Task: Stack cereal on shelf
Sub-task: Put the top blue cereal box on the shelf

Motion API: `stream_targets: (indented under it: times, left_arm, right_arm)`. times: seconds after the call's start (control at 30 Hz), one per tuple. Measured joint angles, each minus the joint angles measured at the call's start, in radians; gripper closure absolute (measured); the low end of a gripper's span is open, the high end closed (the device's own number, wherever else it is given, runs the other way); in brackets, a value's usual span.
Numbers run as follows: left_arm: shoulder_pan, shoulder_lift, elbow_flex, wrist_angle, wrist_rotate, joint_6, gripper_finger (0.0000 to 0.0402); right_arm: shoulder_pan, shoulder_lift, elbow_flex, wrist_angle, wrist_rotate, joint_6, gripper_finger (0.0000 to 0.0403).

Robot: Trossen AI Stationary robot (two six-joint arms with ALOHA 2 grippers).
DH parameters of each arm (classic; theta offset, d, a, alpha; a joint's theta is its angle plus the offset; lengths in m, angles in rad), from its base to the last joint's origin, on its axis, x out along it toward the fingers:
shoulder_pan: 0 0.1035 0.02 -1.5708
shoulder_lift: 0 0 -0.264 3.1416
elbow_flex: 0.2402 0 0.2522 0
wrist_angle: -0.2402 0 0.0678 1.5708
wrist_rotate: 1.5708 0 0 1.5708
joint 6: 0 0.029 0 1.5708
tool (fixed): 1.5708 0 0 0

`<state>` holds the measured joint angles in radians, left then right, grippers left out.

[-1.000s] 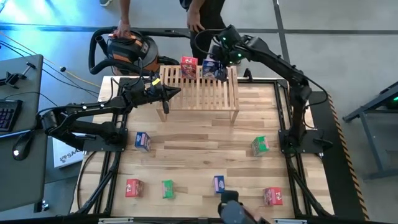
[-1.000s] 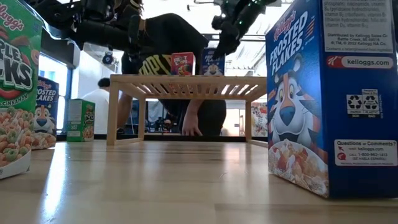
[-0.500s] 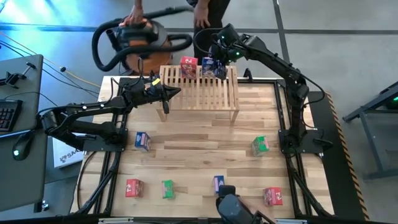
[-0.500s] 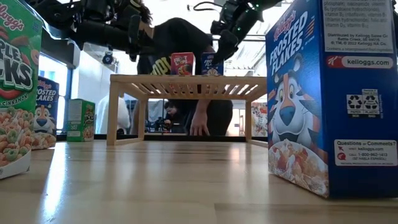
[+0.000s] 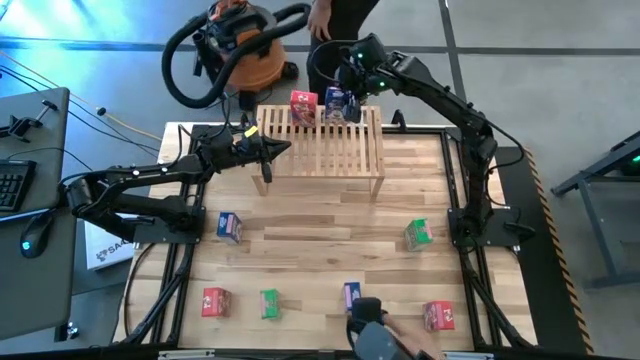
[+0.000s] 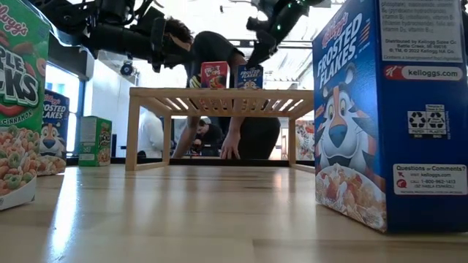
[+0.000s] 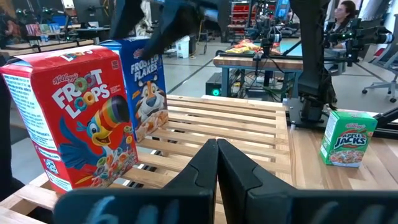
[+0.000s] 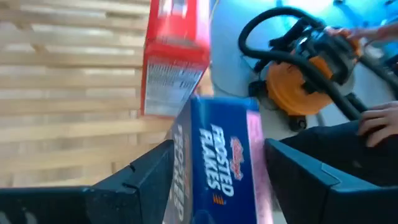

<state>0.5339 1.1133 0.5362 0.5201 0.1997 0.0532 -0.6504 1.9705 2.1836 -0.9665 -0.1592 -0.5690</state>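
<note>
The slatted wooden shelf (image 5: 322,142) stands at the table's far middle. A red cereal box (image 5: 303,107) and a blue one (image 5: 336,105) stand upright side by side on its far edge, and both show in the left wrist view (image 7: 81,118) (image 7: 144,87). My right gripper (image 5: 348,82) is open just above the blue box (image 8: 217,162), with one finger on either side of the box's top. My left gripper (image 5: 283,148) is shut and empty and hovers over the shelf's left end. Several more boxes stand on the table.
Loose boxes stand on the table: blue (image 5: 229,226), green (image 5: 417,234), red (image 5: 213,301), green (image 5: 269,303), blue (image 5: 351,295) and red (image 5: 438,315). Behind the far edge a person moves an orange vacuum (image 5: 245,45). The tabletop between the shelf and the near row is bare.
My right gripper has opened wider, with the blue box still between its fingers. The box now stands upright on the shelf beside the red one. Behind the table, the person has pulled the orange vacuum farther away.
</note>
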Motion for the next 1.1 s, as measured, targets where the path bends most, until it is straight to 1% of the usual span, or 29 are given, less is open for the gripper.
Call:
stream_targets:
  times: [0.13, 0.17, 0.2, 0.27, 0.33, 0.4, 0.47, 0.53, 0.67, 0.73, 0.8, 0.9, 1.1]
  left_arm:
    - [0.0, 0.0, 0.0, 0.0, 0.0, 0.0, 0.0401]
    - [0.0, 0.0, 0.0, 0.0, 0.0, 0.0, 0.0401]
    - [0.0, 0.0, 0.0, 0.0, 0.0, 0.001, 0.0401]
    - [0.0, 0.0, 0.0, 0.0, 0.0, 0.0, 0.0401]
    - [0.0, 0.0, 0.0, 0.0, 0.0, -0.006, 0.0401]
    - [0.0, 0.0, 0.0, 0.0, -0.008, -0.018, 0.0401]
    - [0.0, 0.002, 0.0, 0.0, -0.029, -0.024, 0.0401]
    - [0.0, 0.003, 0.0, 0.002, -0.058, -0.024, 0.0401]
    - [0.0, 0.039, 0.019, 0.0, -0.072, -0.023, 0.0401]
    - [-0.003, 0.082, 0.044, 0.0, -0.072, -0.017, 0.0401]
    - [-0.007, 0.136, 0.072, -0.003, -0.085, -0.011, 0.0401]
    - [-0.008, 0.217, 0.126, -0.005, -0.156, 0.015, 0.0401]
    - [-0.007, 0.338, 0.237, -0.003, -0.289, 0.076, 0.0401]
  right_arm:
    - [0.03, -0.002, 0.133, -0.091, 0.004, 0.0, 0.0174]
    - [0.039, -0.002, 0.17, -0.13, 0.017, 0.0, 0.0175]
    - [0.051, -0.018, 0.174, -0.142, 0.044, 0.003, 0.0176]
    - [0.072, -0.086, 0.109, -0.138, 0.116, -0.015, 0.0184]
    - [0.088, -0.142, 0.071, -0.179, 0.183, -0.017, 0.02]
    - [0.085, -0.177, 0.042, -0.25, 0.229, 0.023, 0.0223]
    - [0.064, -0.196, 0.007, -0.306, 0.232, 0.077, 0.0253]
    - [0.039, -0.214, -0.053, -0.304, 0.231, 0.12, 0.0291]
    - [-0.004, -0.24, -0.212, -0.195, 0.23, 0.147, 0.0375]
    - [-0.017, -0.241, -0.292, -0.127, 0.227, 0.148, 0.0395]
    - [-0.025, -0.241, -0.351, -0.062, 0.225, 0.158, 0.0388]
    - [-0.031, -0.243, -0.432, 0.051, 0.219, 0.186, 0.0379]
    - [-0.037, -0.243, -0.541, 0.263, 0.235, 0.232, 0.0398]
